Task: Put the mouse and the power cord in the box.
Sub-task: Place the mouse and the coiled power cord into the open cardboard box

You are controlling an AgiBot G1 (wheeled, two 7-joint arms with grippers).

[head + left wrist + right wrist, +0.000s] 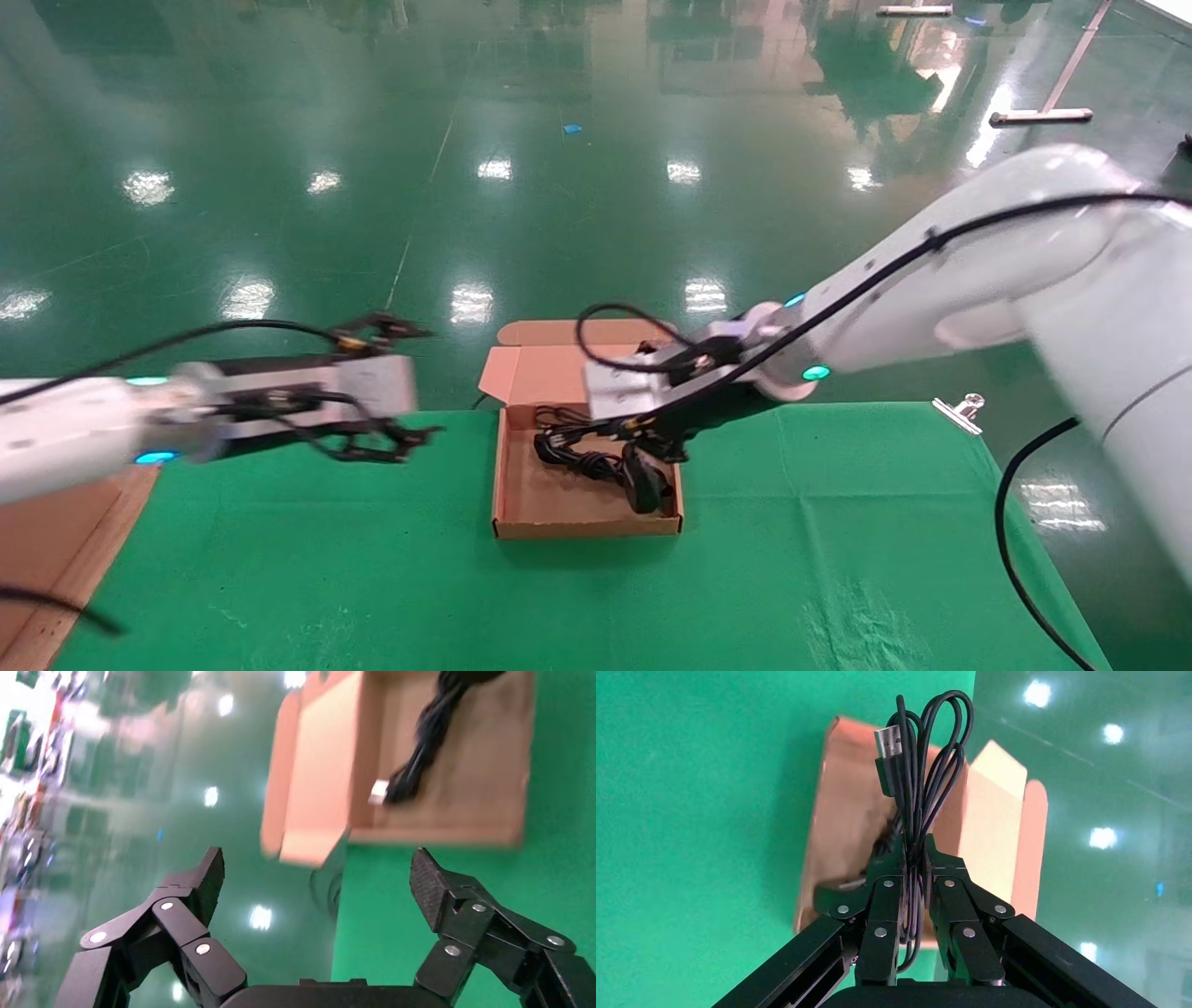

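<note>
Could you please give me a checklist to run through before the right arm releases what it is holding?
1. Grip: the right gripper is shut on a black cable bundle with a USB plug: ok.
2. Position: in the head view that gripper hangs over the box: ok.
3. Lid open and out of the way: ok.
4. Left gripper open, empty, off to the box's left: ok.
5. Room in the box: bare cardboard shows beside the black cable lying in it: ok.
6. Mouse and power cord both accounted for: cannot tell.
</note>
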